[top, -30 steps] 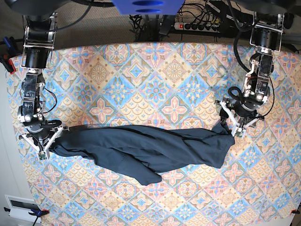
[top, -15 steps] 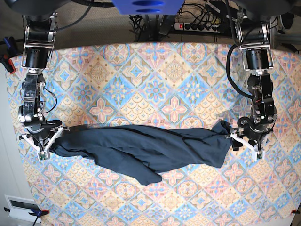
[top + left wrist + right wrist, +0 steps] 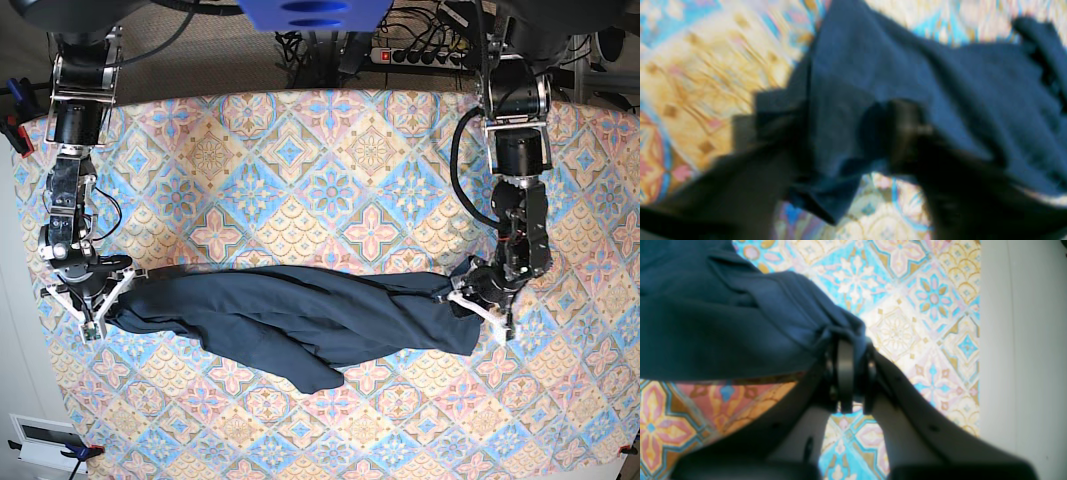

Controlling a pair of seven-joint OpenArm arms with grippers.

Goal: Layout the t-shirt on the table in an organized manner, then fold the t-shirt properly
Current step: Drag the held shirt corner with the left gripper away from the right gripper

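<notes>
Pinching one end of the dark navy cloth t-shirt (image 3: pixel 740 326), the right gripper (image 3: pixel 851 373) is clamped; the left gripper (image 3: pixel 846 140) straddles the other end, grip unclear.

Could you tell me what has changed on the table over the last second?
The left gripper swung from just beyond the t-shirt's end round to its outer side, then in onto that bunched end, its jaws now straddling the cloth. The right gripper stayed shut on the other end, and the shirt stayed stretched across the table.
</notes>
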